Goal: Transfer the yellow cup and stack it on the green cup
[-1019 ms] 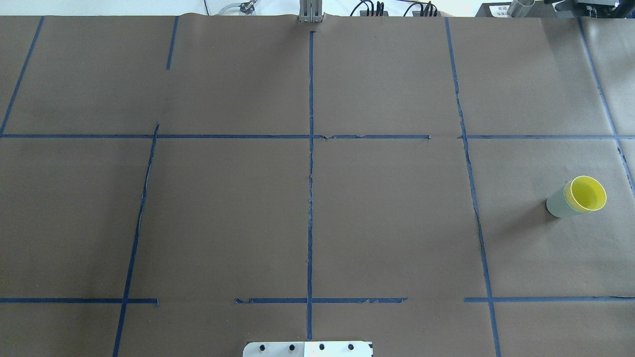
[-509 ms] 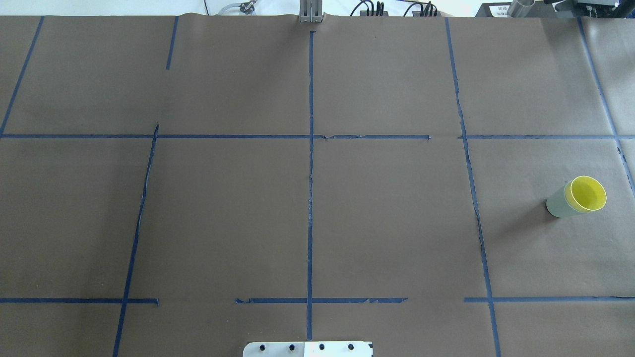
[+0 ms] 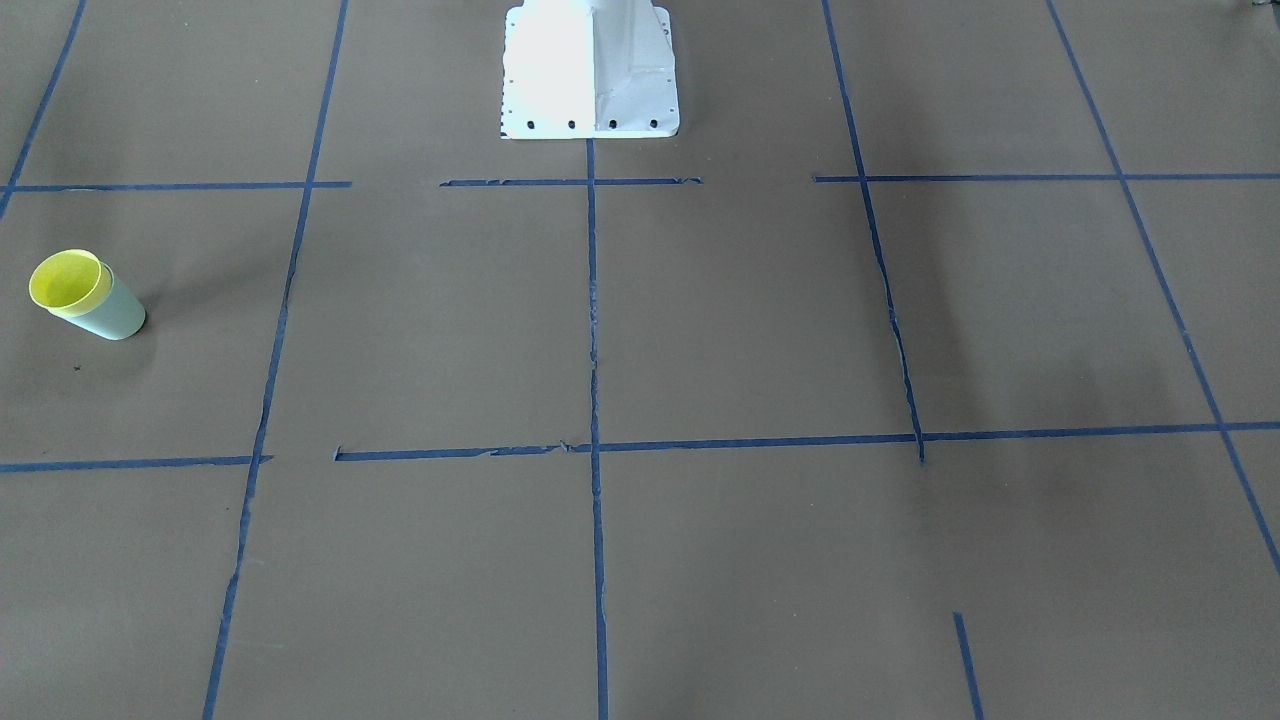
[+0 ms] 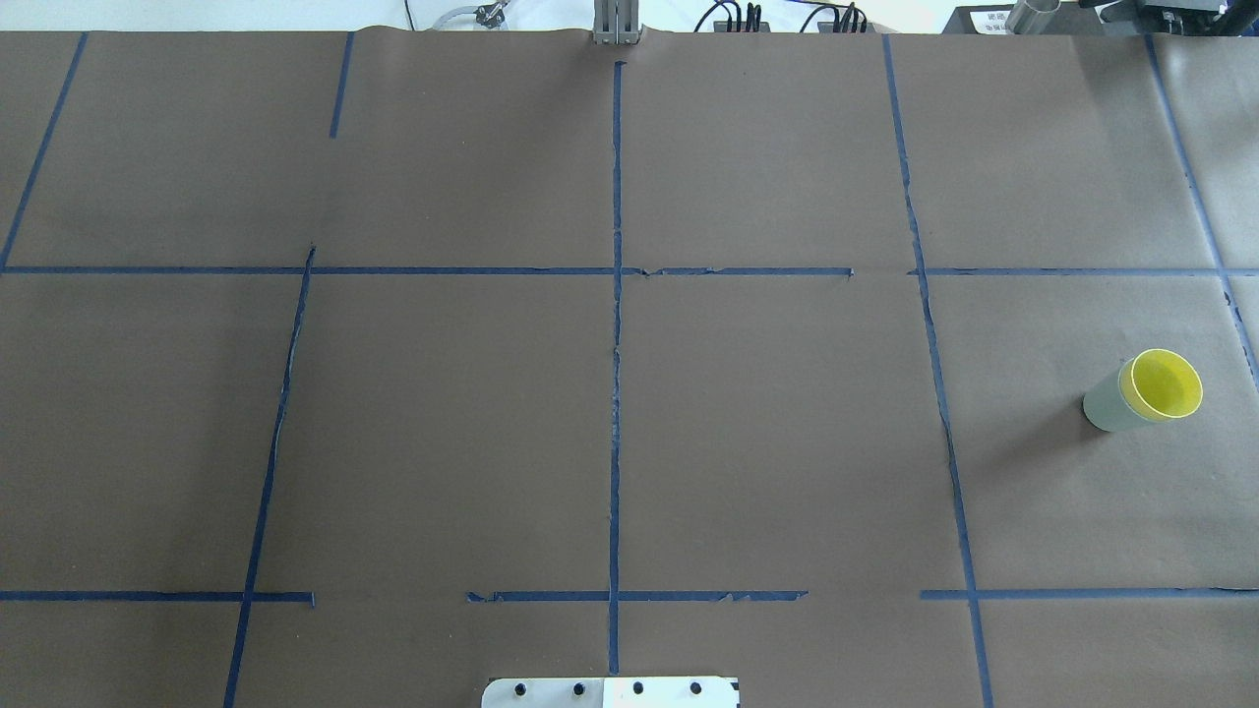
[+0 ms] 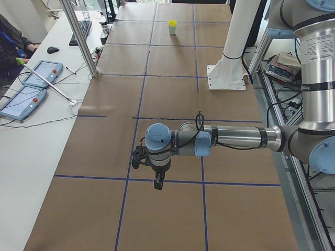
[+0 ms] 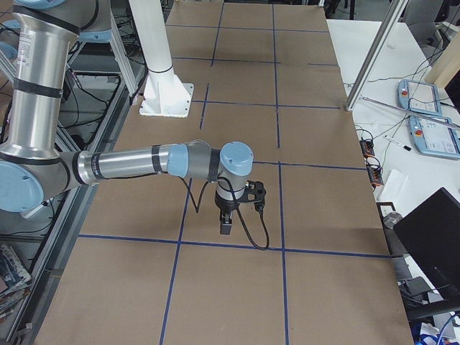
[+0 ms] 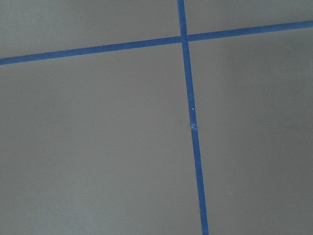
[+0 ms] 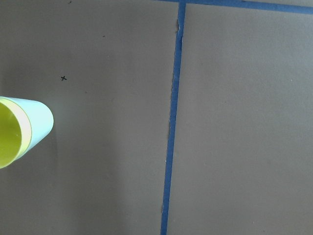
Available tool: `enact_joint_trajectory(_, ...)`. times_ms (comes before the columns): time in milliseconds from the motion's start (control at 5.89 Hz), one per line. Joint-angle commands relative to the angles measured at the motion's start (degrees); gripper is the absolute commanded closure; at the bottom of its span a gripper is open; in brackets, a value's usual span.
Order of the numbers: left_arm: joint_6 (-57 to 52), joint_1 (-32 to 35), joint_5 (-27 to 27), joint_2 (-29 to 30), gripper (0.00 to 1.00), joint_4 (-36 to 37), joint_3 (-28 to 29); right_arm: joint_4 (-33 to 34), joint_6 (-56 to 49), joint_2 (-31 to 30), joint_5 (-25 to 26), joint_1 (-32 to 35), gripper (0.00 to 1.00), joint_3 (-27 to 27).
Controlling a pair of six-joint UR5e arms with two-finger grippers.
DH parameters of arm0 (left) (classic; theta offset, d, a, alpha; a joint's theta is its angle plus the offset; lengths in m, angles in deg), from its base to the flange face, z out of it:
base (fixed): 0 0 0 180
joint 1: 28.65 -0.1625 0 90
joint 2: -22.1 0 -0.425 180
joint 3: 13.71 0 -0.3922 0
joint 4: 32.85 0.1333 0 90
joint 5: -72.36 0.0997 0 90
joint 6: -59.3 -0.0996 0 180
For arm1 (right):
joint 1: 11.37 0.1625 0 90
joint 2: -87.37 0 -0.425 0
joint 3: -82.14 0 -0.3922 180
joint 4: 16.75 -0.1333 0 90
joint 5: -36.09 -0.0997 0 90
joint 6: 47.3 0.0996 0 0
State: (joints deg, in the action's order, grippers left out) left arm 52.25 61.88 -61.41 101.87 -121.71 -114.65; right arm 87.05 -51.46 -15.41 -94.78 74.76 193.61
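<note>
The yellow cup (image 4: 1166, 383) sits nested inside the green cup (image 4: 1107, 405), upright on the brown table at the far right of the overhead view. The pair shows at the left of the front view, yellow cup (image 3: 68, 280) in green cup (image 3: 115, 314), at the far end of the left side view (image 5: 172, 27), and at the left edge of the right wrist view (image 8: 9, 139). No gripper touches the cups. My left gripper (image 5: 158, 184) and right gripper (image 6: 225, 228) show only in the side views, pointing down above the table; I cannot tell whether they are open or shut.
The white robot base (image 3: 590, 70) stands at the table's near middle edge. Blue tape lines (image 4: 616, 324) divide the brown table cover. A side desk with tablets (image 5: 31, 83) and a metal post (image 5: 78, 36) lie beyond the far table edge.
</note>
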Motion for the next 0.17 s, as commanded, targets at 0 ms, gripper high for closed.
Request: enact_joint_trajectory(0, -0.07, 0.0, 0.0, -0.06, 0.0, 0.09, -0.05, 0.0, -0.06, -0.05, 0.0, 0.0, 0.0, -0.03)
